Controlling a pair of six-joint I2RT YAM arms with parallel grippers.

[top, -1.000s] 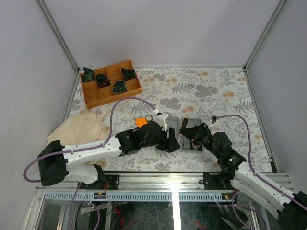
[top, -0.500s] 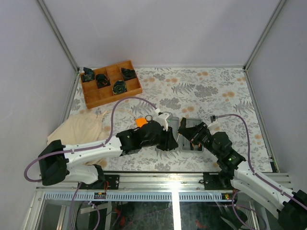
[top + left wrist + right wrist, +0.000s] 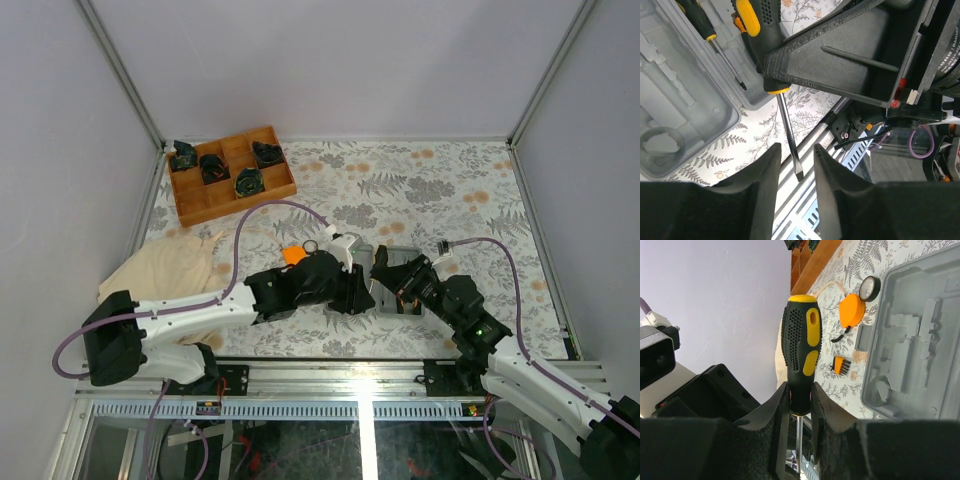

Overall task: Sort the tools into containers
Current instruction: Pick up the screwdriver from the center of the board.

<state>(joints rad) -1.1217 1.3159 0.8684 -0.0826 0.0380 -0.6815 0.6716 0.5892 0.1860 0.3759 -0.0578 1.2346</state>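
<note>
Though near the case [image 3: 920, 340], screwdriver [image 3: 799, 340] between fingers [image 3: 774, 427] of right end effector [image 3: 799, 390]

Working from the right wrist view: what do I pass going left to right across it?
Black-and-yellow screwdriver → orange tape measure → grey case. Small pieces near the tape measure overlap it, so they are left out.

**A robot test cell in a lab**

Two black-and-white robot arms [image 3: 190, 312] are bolted to an aluminium rail [image 3: 330, 372] at the near edge of a fern-printed surface [image 3: 450, 190]. Plain pale wall panels [image 3: 330, 60] set in slim metal posts [image 3: 121, 70] box it in. Purple cables [image 3: 270, 205] loop off the arms.
</note>
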